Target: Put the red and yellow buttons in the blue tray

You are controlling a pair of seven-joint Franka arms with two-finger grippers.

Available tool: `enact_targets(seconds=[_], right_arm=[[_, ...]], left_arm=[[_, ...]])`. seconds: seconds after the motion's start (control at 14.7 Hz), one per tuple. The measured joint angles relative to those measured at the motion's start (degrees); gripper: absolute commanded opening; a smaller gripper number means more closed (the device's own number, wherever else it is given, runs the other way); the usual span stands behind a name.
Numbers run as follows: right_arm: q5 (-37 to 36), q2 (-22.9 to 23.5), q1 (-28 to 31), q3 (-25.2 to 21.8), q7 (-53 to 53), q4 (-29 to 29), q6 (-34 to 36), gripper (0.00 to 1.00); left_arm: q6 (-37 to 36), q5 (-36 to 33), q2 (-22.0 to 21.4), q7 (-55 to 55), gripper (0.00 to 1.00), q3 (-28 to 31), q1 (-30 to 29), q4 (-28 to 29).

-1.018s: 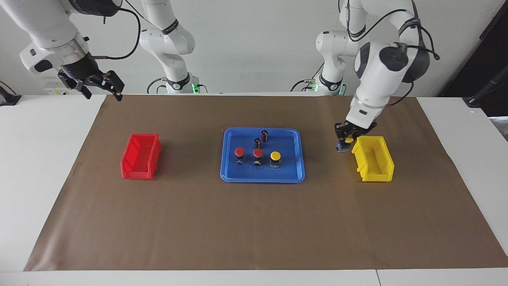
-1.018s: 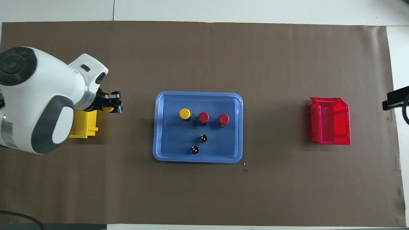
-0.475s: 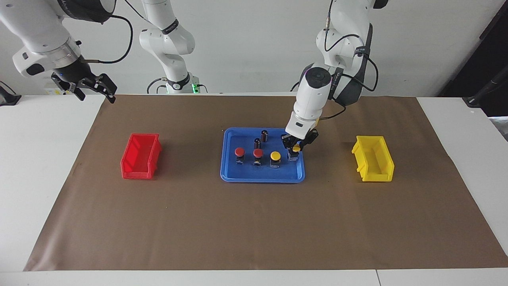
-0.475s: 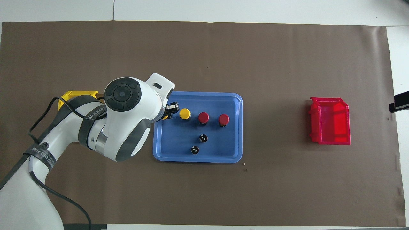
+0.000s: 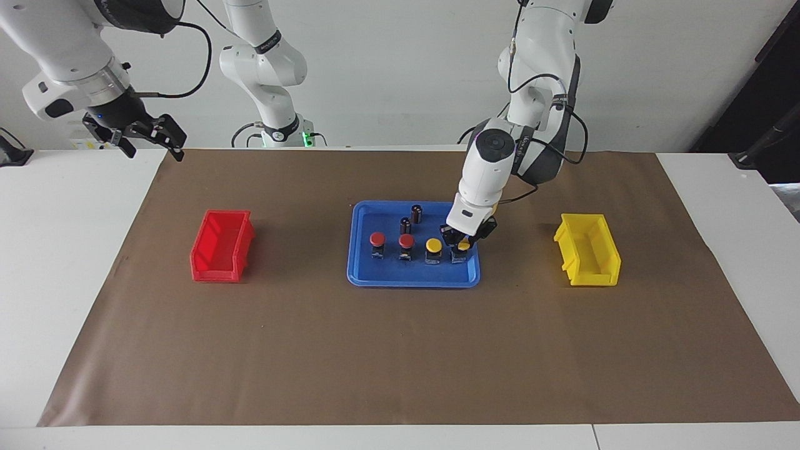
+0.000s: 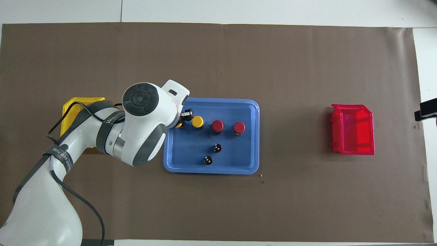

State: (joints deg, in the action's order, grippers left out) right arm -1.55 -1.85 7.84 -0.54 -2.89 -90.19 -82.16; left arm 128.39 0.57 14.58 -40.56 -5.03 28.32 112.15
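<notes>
The blue tray (image 5: 412, 279) (image 6: 211, 101) lies mid-mat. In it two red buttons (image 5: 377, 239) (image 5: 406, 241) and one yellow button (image 5: 433, 245) stand in a row; the overhead view shows them too (image 6: 239, 127) (image 6: 217, 125) (image 6: 197, 121). My left gripper (image 5: 462, 242) (image 6: 181, 122) is shut on a second yellow button (image 5: 463, 247) (image 6: 179, 125), low in the tray at the row's end toward the left arm. I cannot tell if it touches the floor. My right gripper (image 5: 155, 150) (image 6: 425, 110) waits, open and empty, by the middle of the mat's short edge.
Two dark capless cylinders (image 5: 416, 212) (image 5: 405, 225) stand in the tray, nearer to the robots than the row. A red bin (image 5: 222, 247) (image 6: 353, 130) sits toward the right arm's end. A yellow bin (image 5: 587, 250) (image 6: 73, 106) sits toward the left arm's end.
My left gripper carried the yellow button from beside the yellow bin to the tray, then lowered it beside the other yellow button. The right gripper drifted slightly outward.
</notes>
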Motion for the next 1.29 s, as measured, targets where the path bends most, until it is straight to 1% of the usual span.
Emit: enact_targets(seconds=[0.2, 0.34, 0.54, 0.61, 0.68, 0.81, 0.95, 1.09, 1.29], right_arm=[[0.0, 0.0, 0.0, 0.0, -1.43, 0.0, 0.0, 1.0], [0.0, 0.0, 0.0, 0.0, -1.84, 0.0, 0.0, 1.0], [0.0, 0.0, -0.04, 0.23, -2.35, -0.05, 0.19, 1.0], [0.0, 0.0, -0.04, 0.32, -3.0, -0.07, 0.35, 1.0], [0.0, 0.0, -0.04, 0.35, -3.56, -0.11, 0.42, 1.0], [0.0, -0.01, -0.04, 0.35, -4.17, -0.15, 0.44, 1.0], [0.0, -0.01, -0.04, 0.35, -4.27, -0.17, 0.44, 1.0], [0.0, -0.02, -0.08, 0.54, -4.32, -0.17, 0.44, 1.0], [0.0, -0.09, -1.16, 1.77, -4.32, -0.17, 0.44, 1.0]], left_arm=[[0.44, 0.0, 0.49, 0.01, 0.78, 0.04, 0.0, -0.02], [0.44, 0.0, 0.54, 0.01, 0.82, 0.19, -0.01, -0.08], [0.42, 0.0, 0.5, 0.34, 0.92, 0.83, -0.28, -0.98], [0.21, 0.0, 0.46, 0.51, 0.92, 1.16, -0.65, -1.81], [-0.39, 0.0, 0.34, 0.93, 1.0, 1.36, -1.55, -3.08], [-4.69, 0.0, -0.33, 3.98, 1.0, 1.56, -4.33, -6.74], [-12.08, 0.0, -1.71, 9.04, 1.0, 1.73, -7.1, -10.82], [-18.26, 0.0, -3.29, 16.57, 1.0, 1.85, -10.33, -14.1], [-24.66, 0.0, -6.34, 25.43, 1.0, 2.03, -16.06, -16.32]])
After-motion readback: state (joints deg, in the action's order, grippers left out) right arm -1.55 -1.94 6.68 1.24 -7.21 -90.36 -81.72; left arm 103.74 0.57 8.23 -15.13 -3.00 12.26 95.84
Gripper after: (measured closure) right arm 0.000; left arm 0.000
